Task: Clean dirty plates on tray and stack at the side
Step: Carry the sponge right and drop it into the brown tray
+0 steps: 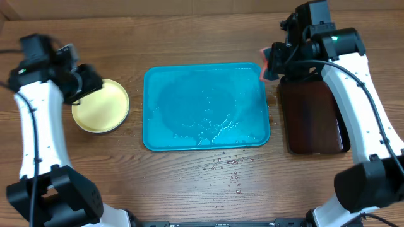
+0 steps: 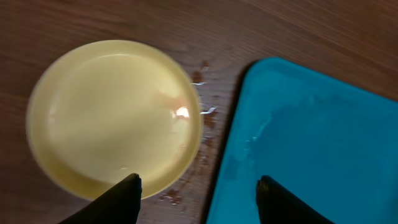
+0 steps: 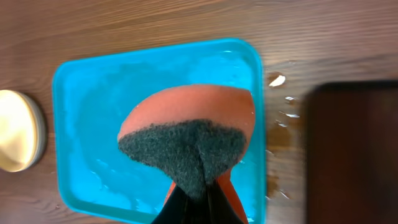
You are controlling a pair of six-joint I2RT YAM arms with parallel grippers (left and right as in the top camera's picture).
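A pale yellow-green plate [image 1: 101, 106] lies on the wood left of the turquoise tray [image 1: 208, 135]; it looks like a stack, but I cannot tell how many plates. It shows in the left wrist view [image 2: 112, 118] and at the left edge of the right wrist view [image 3: 18, 130]. The tray [image 2: 323, 143] [image 3: 93, 106] holds no plates, only water. My left gripper [image 2: 198, 186] is open and empty above the plate's right edge and the tray's left rim. My right gripper [image 3: 196, 202] is shut on an orange sponge with a dark scouring side [image 3: 186, 130], held over the tray's far right corner [image 1: 265, 63].
A dark brown-black narrow tray [image 1: 312, 120] lies right of the turquoise tray, also in the right wrist view [image 3: 351, 149]. Water drops and small red-orange smears [image 1: 227, 167] spot the wood in front of the tray and between plate and tray [image 2: 202, 118].
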